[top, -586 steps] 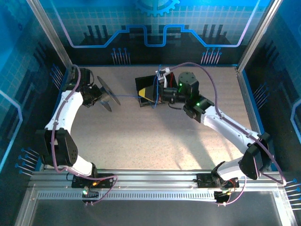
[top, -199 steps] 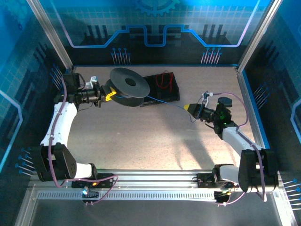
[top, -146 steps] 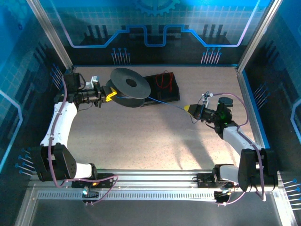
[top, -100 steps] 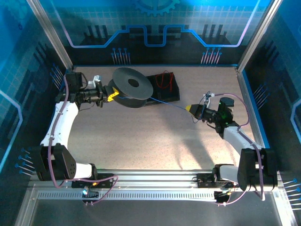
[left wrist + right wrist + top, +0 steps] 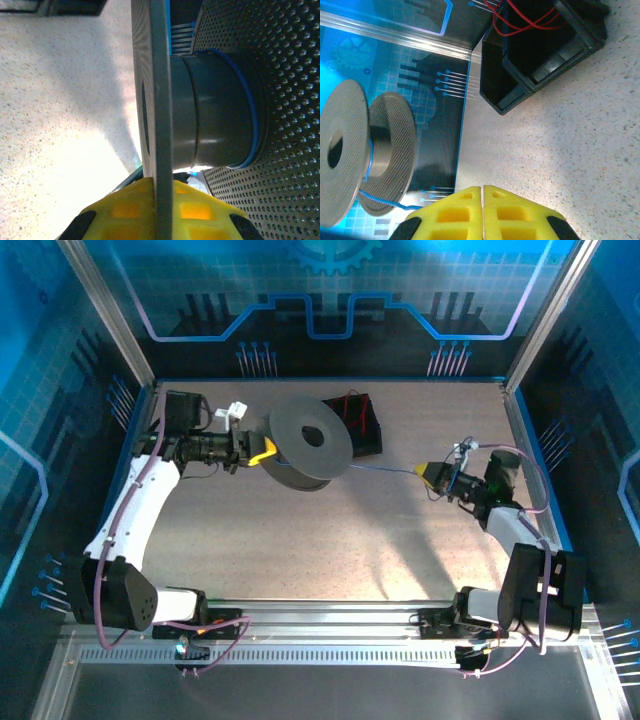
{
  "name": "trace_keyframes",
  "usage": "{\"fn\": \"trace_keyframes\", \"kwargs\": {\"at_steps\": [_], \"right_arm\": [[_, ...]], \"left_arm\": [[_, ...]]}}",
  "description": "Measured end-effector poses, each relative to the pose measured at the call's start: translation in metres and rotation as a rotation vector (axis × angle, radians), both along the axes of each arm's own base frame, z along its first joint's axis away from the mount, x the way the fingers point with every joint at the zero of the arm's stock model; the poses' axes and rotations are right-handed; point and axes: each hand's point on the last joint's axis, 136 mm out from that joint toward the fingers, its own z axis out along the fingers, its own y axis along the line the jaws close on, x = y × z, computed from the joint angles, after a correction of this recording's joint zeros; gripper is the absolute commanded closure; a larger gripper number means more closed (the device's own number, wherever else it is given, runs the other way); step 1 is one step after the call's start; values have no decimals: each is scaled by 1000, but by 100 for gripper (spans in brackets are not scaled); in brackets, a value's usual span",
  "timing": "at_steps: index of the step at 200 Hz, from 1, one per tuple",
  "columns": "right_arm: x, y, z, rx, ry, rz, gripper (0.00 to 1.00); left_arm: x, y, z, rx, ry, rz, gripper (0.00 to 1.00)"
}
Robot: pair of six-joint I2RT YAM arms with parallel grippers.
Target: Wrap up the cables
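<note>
My left gripper (image 5: 262,452) is shut on the flange of a dark grey spool (image 5: 310,445), holding it tilted above the table. In the left wrist view the yellow fingers (image 5: 125,210) clamp the flange edge, and the blue cable (image 5: 254,115) circles the spool's hub (image 5: 210,110). From the spool, the blue cable (image 5: 390,470) runs taut to my right gripper (image 5: 428,475), which is shut on it at the right of the table. The right gripper (image 5: 482,189) faces the spool (image 5: 365,150). The red cable (image 5: 350,405) lies in a black box (image 5: 368,438).
The black box (image 5: 540,55) with the red cable (image 5: 525,20) in it stands at the back middle, just behind the spool. Blue walls and metal frame posts (image 5: 545,315) ring the table. Bare speckled tabletop (image 5: 330,540) stretches in front.
The left arm has carried the spool to the right and nearer the table's middle, tilting it. The right gripper has drawn back to the right, and the blue cable stays stretched between them.
</note>
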Motion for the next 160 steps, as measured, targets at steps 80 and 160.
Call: {"fn": "trace_keyframes", "kwargs": {"at_steps": [80, 160], "right_arm": [[0, -22, -10, 17, 55, -62, 100], [1, -37, -18, 21, 99, -122, 100]], "left_arm": [[-38, -48, 9, 185, -201, -220, 100], [-78, -89, -21, 531, -418, -404, 100]]}}
